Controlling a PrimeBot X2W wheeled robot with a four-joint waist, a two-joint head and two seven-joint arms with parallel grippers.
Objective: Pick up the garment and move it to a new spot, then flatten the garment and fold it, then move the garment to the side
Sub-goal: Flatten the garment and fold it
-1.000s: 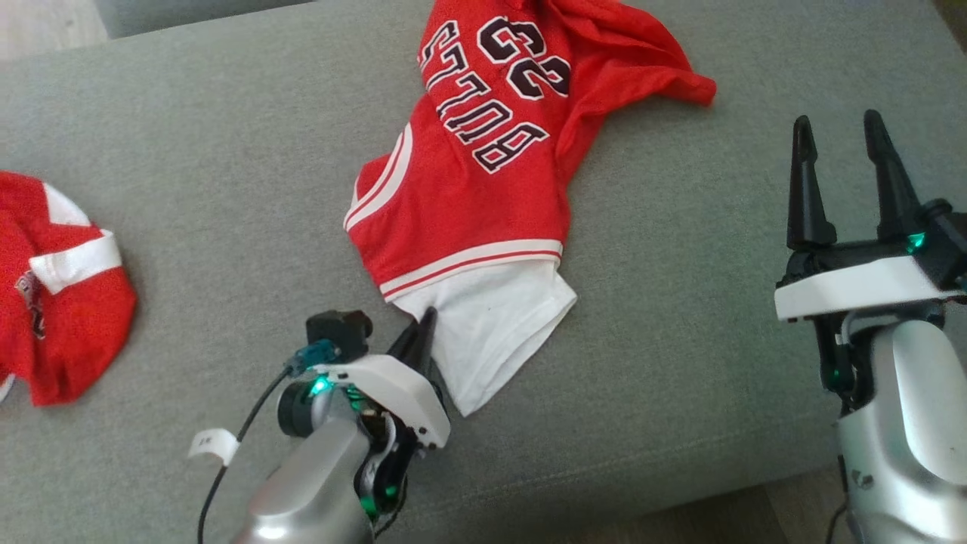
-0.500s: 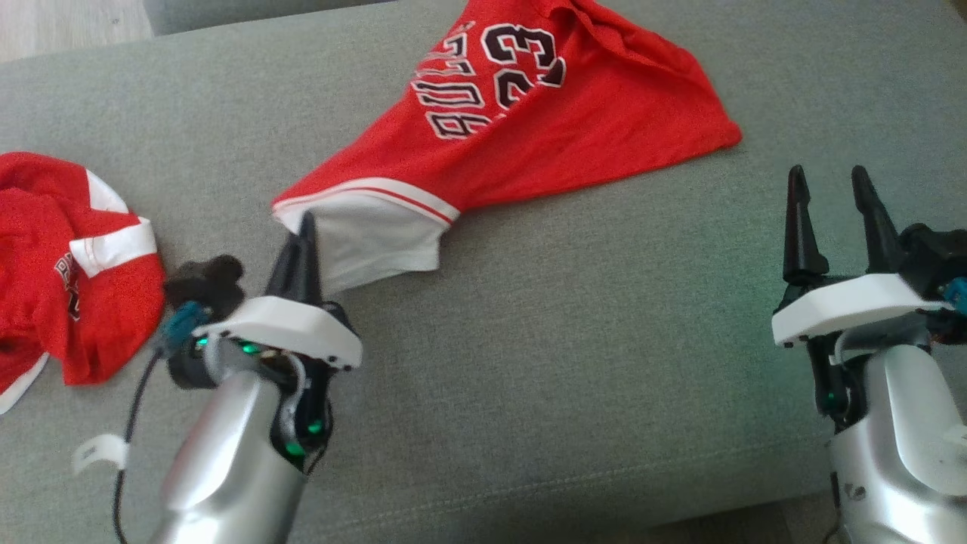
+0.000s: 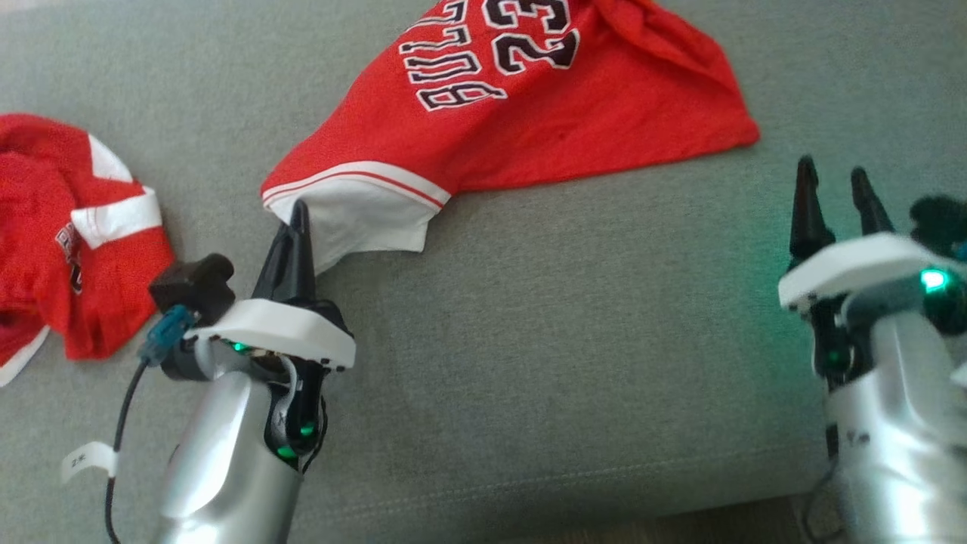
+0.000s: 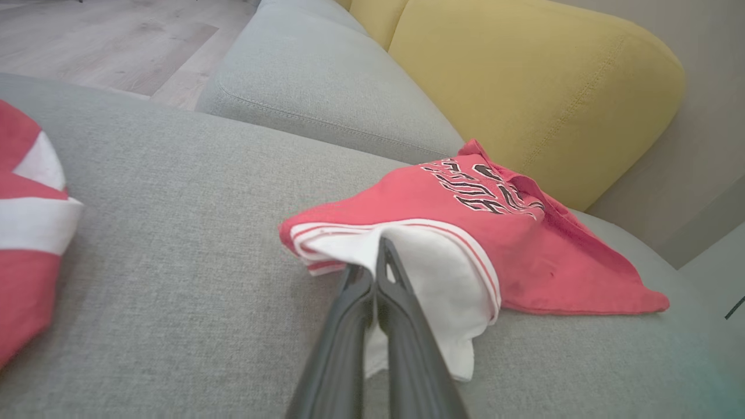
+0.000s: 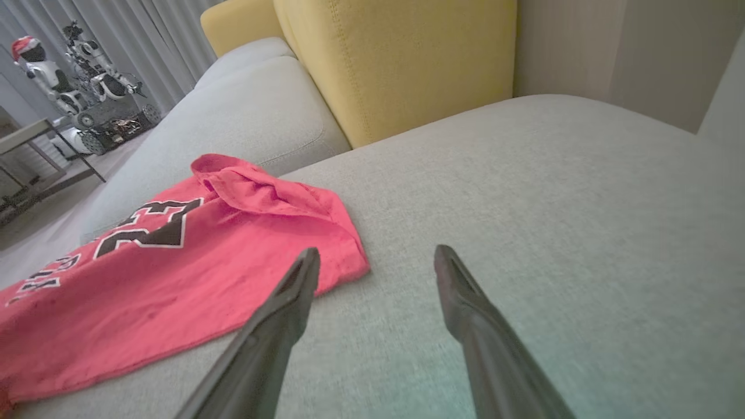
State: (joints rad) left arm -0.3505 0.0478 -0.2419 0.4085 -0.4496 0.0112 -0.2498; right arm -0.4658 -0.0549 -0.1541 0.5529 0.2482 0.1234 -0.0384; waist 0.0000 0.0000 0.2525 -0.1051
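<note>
Far out to the left of the left hand (image 3: pixel 299 215) lies a second red garment (image 3: pixel 72 234) with white bands, bunched on the grey sofa seat (image 3: pixel 574 340) and well apart from the fingers; in the left wrist view it shows at the left edge (image 4: pixel 26 233).

The left hand (image 4: pixel 381 253) has its two dark fingers pressed together, clamped on the white edge of the garment (image 3: pixel 529 113). The white part hangs just beside and to the right of the fingertips. From that grip the red cloth runs ahead and to the right of the left hand, pulled into a taut wedge, with its number and letters upside down in the head view. In the left wrist view the garment (image 4: pixel 512 244) rests on the seat beyond the fingers, in front of a yellow cushion (image 4: pixel 524 87), with wooden floor (image 4: pixel 87 41) at the upper left.

The garment's far red corner lies ahead and to the left of the right hand (image 3: pixel 837 177), not touching it. The right hand (image 5: pixel 377 256) hangs over bare seat with its fingers spread apart and nothing between them; in its wrist view the garment (image 5: pixel 174 273) lies beside the left finger.
</note>
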